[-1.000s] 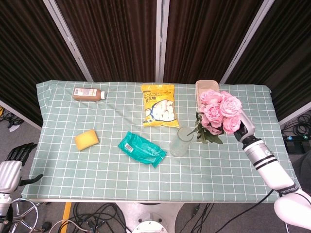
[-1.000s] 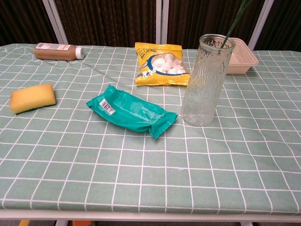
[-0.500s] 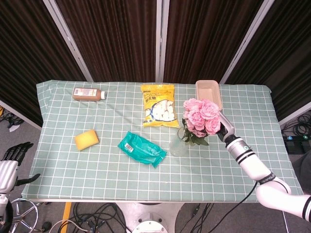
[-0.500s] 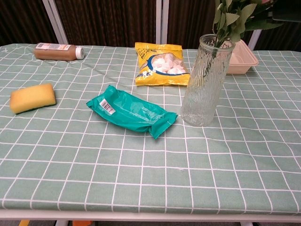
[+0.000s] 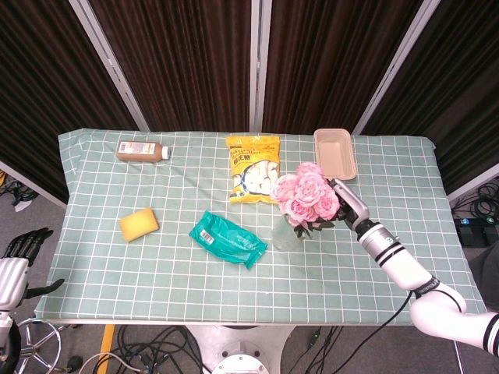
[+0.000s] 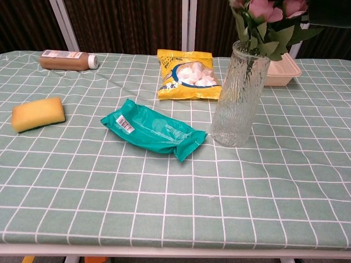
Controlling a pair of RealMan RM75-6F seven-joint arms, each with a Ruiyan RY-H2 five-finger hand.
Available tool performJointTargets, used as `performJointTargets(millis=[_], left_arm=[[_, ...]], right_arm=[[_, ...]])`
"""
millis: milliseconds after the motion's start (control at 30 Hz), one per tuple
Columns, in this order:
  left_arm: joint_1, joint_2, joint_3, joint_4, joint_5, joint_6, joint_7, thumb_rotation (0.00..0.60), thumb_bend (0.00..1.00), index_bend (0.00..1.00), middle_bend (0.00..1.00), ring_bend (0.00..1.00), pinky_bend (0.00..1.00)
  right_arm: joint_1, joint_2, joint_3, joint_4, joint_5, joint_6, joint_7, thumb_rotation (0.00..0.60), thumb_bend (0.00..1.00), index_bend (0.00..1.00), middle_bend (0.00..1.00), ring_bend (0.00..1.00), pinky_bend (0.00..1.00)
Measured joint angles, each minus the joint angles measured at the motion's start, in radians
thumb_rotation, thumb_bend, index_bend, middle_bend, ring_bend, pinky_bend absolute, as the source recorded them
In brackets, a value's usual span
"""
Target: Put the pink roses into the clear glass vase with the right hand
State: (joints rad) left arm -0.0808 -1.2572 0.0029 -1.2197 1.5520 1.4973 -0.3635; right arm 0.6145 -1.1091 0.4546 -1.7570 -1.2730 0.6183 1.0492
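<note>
The pink roses (image 5: 306, 198) stand with their stems down in the clear glass vase (image 6: 240, 93), the blooms just above its rim (image 6: 267, 9). In the head view the flowers hide only the top of the vase (image 5: 285, 236). My right hand (image 5: 345, 202) is pressed against the right side of the bunch and holds it by the stems. Only a dark part of that hand shows at the top right of the chest view. My left hand (image 5: 21, 246) hangs off the table's lower left corner, holding nothing.
A teal packet (image 5: 228, 238) lies just left of the vase, and a yellow snack bag (image 5: 253, 169) behind it. A beige tray (image 5: 335, 153) sits at the back right. A yellow sponge (image 5: 139, 224) and a brown bottle (image 5: 142, 149) are on the left side.
My right hand has moved left and down with the roses. The stems have slid deeper into the vase, and the blooms now sit over its rim. The left hand has barely moved.
</note>
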Motion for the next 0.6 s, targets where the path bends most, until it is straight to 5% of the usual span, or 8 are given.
performJointTargets(millis=[233, 600], left_arm=[[0.000, 0.001, -0.001, -0.005, 0.001, 0.002, 0.005, 0.600, 0.06, 0.11, 0.09, 0.07, 0.12], [-0.003, 0.004, 0.000, -0.016, 0.006, 0.001, 0.019, 0.600, 0.06, 0.11, 0.09, 0.07, 0.12]], right_arm=[[-0.009, 0.023, -0.018, 0.006, -0.050, 0.032, 0.040, 0.600, 0.08, 0.13, 0.12, 0.00, 0.00], [-0.090, 0.086, -0.057, -0.003, -0.158, 0.217, 0.040, 0.600, 0.07, 0.10, 0.10, 0.00, 0.00]])
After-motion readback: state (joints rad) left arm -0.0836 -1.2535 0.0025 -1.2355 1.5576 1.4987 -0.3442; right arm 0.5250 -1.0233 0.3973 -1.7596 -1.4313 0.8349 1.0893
